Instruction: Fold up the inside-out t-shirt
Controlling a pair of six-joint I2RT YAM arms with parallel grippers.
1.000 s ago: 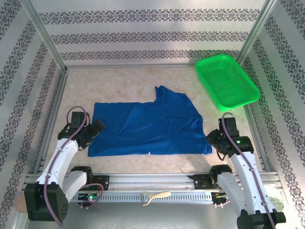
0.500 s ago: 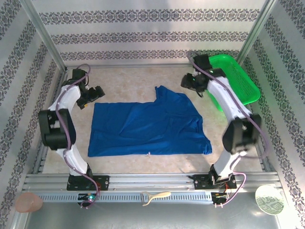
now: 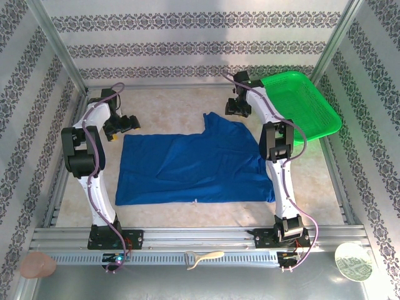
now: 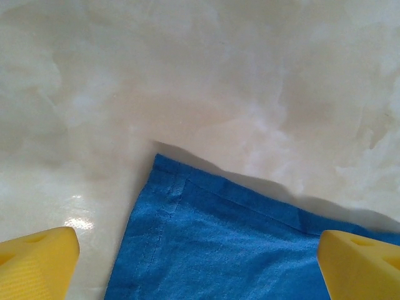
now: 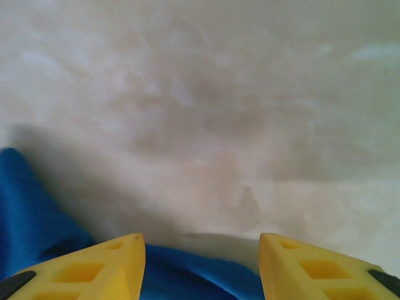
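At the t-shirt's far edge, both arms stretch forward.

Laboratory robot cell. Aluminium frame posts and patterned wall panels enclose a marble-look table; a left arm and right arm are bolted to a slotted rail at the near edge.

Bright, even light, soft shadows along the t-shirt hem, small glare spot on the table
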